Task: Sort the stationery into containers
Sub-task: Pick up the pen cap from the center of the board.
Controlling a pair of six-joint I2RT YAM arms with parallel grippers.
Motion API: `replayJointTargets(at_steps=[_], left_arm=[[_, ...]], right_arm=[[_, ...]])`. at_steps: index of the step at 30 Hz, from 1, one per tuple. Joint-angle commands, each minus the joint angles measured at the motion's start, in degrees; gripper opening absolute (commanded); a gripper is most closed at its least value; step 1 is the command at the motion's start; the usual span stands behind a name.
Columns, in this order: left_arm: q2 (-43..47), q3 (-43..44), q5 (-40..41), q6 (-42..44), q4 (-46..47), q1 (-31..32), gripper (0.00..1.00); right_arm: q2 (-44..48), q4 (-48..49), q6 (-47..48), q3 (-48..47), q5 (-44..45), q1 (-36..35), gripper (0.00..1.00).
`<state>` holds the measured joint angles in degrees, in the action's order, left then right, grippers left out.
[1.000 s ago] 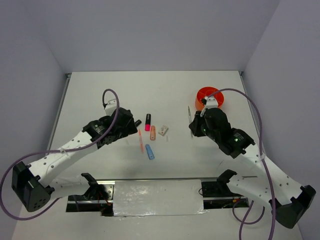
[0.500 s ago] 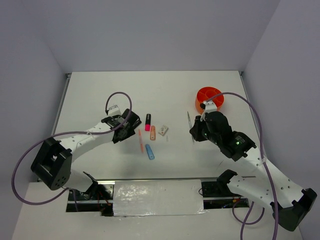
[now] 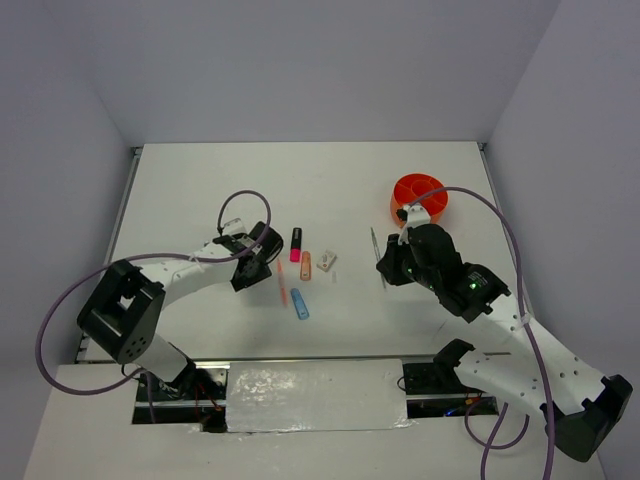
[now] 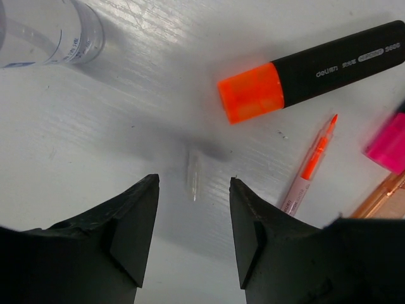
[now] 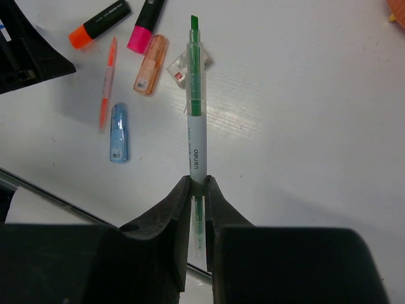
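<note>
My right gripper (image 5: 199, 180) is shut on a thin green-and-white pen (image 5: 196, 95), which sticks out ahead of the fingers above the table. From above, that pen (image 3: 376, 248) hangs left of the orange tub (image 3: 418, 197). My left gripper (image 4: 193, 187) is low over the table, jaws apart, nothing gripped; only a tiny clear sliver (image 4: 193, 176) lies ahead of the gap. An orange-tipped black highlighter (image 4: 310, 73) and a thin orange pen (image 4: 310, 164) lie just beyond to the right. A pink-tipped highlighter (image 3: 296, 243), peach bar (image 3: 306, 265), white piece (image 3: 326, 261) and light-blue strip (image 3: 299, 303) sit mid-table.
A clear little bottle (image 4: 47, 31) stands at the upper left of the left wrist view. The tub sits at the table's right rear, near the right wall. The left gripper (image 3: 258, 262) is close against the left side of the stationery cluster.
The left arm has swung in and dropped beside the stationery, and its jaws have narrowed. The right gripper has carried the green pen slightly toward the table's front, away from the tub.
</note>
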<state>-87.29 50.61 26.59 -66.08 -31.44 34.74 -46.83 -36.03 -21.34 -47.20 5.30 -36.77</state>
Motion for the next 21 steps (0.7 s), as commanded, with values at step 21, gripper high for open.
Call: replayJointTargets(at_steps=[21], left_arm=[[-3.51,-5.52,-2.86,0.43,5.16,-0.38,0.22]], right_arm=[[-0.11,3.51,0.6,1.5,-3.19,-0.4,0.0]])
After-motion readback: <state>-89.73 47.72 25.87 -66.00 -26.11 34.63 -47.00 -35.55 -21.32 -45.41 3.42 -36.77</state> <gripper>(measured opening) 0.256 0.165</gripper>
